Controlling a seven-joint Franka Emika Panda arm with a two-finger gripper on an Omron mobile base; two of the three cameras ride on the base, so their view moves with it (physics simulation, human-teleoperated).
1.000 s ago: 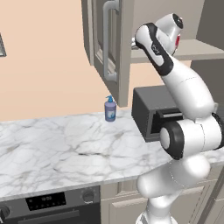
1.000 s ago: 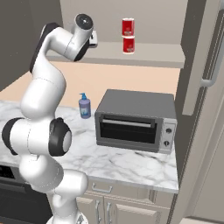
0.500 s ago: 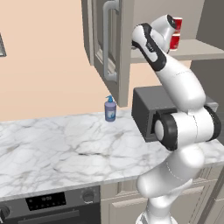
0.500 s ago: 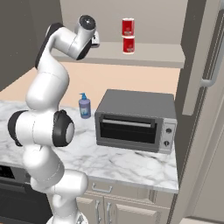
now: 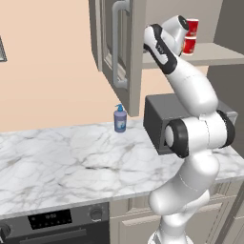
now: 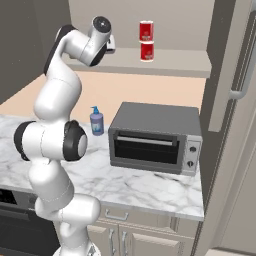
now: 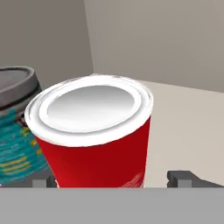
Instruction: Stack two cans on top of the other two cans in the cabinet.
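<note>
Soap bottle (image 5: 120, 119): blue, upright on the marble counter (image 5: 57, 157), left of the dark oven box (image 6: 155, 137), apart from it; wide bare counter to its left.

Cabinet door (image 5: 116, 45): swung open, its bar handle toward the room; its edge stands just left of the arm's upper link.

Gripper (image 6: 111, 44): raised to shelf height at the left end of the cabinet shelf (image 6: 180, 62). The hand view shows both tips low at the frame's bottom, one either side of a red can (image 7: 94, 140) with a silver top; whether they press it cannot be told, since the tips are cut off there. A teal-labelled can (image 7: 13, 131) stands just left of the red one, partly cut by the frame edge.

Stacked cans (image 6: 146, 41): one red can on another, upright on the shelf, right of the gripper, with open shelf further right up to the cabinet wall.

Change: the hand has come closer to the shelf than a second ago; the stacked pair and bottle are unmoved.
</note>
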